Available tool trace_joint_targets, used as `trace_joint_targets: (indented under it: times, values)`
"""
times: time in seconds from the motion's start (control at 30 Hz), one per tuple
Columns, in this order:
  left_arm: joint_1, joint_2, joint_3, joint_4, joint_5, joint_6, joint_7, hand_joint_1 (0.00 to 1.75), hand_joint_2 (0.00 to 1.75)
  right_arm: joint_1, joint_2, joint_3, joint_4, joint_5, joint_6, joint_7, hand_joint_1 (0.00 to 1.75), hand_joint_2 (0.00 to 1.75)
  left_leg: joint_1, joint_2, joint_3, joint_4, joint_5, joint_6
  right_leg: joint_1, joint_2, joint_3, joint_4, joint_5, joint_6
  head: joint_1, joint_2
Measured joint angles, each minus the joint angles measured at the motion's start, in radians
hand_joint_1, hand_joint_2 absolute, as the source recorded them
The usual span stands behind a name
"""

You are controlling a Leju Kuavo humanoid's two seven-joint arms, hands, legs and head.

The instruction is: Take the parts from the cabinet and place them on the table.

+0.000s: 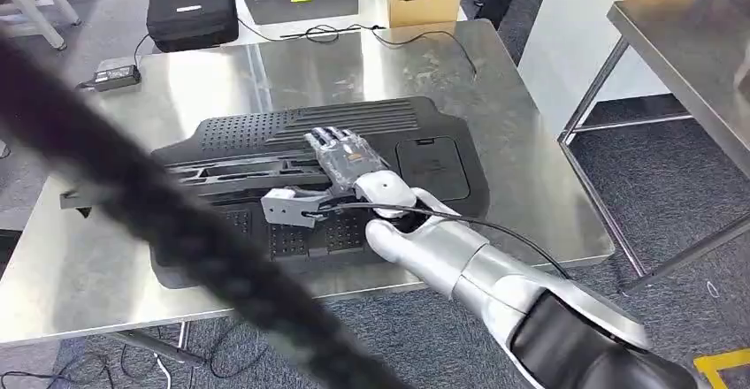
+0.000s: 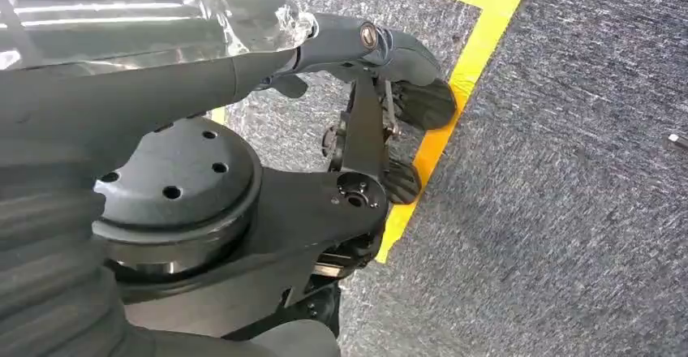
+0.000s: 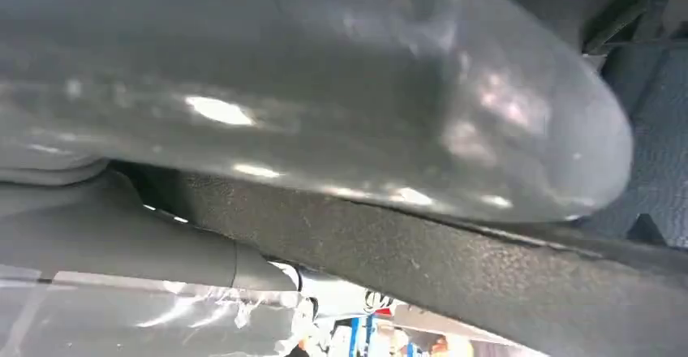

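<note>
A large black plastic part [image 1: 265, 141], ribbed and perforated, lies flat on the steel table [image 1: 513, 141], with its near edge at the table's front rim. My right hand [image 1: 345, 163] rests on top of it near the middle, fingers stretched out flat toward the far side. In the right wrist view the thick grey thumb [image 3: 324, 81] lies close along the part's textured black rim [image 3: 454, 268]. The hand does not grip the part. My left arm hangs down; its dark ribbed cover [image 2: 40, 276] shows over the carpet, and its fingers show over the yellow tape.
A black case [image 1: 192, 15], a power adapter [image 1: 117, 76] with a cable and a cardboard box [image 1: 423, 0] stand at the table's far side. Another steel table [image 1: 699, 44] stands to the right. A blurred black cable [image 1: 133, 203] crosses the head view diagonally. Yellow floor tape [image 2: 462, 73] lies below.
</note>
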Motion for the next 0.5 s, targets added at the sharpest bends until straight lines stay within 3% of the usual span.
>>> trace_joint_targets:
  times: [0.5]
  values:
    - [0.001,0.001,-0.001,0.0,0.003,-0.006,0.0,0.0,1.75,0.005,-0.011,0.061,-0.051,0.024,0.03,0.016,0.0,0.0,0.0,0.0,0.0,0.0,0.0,0.0,0.0,0.0,0.0,0.0,0.0,0.0,0.0,0.0]
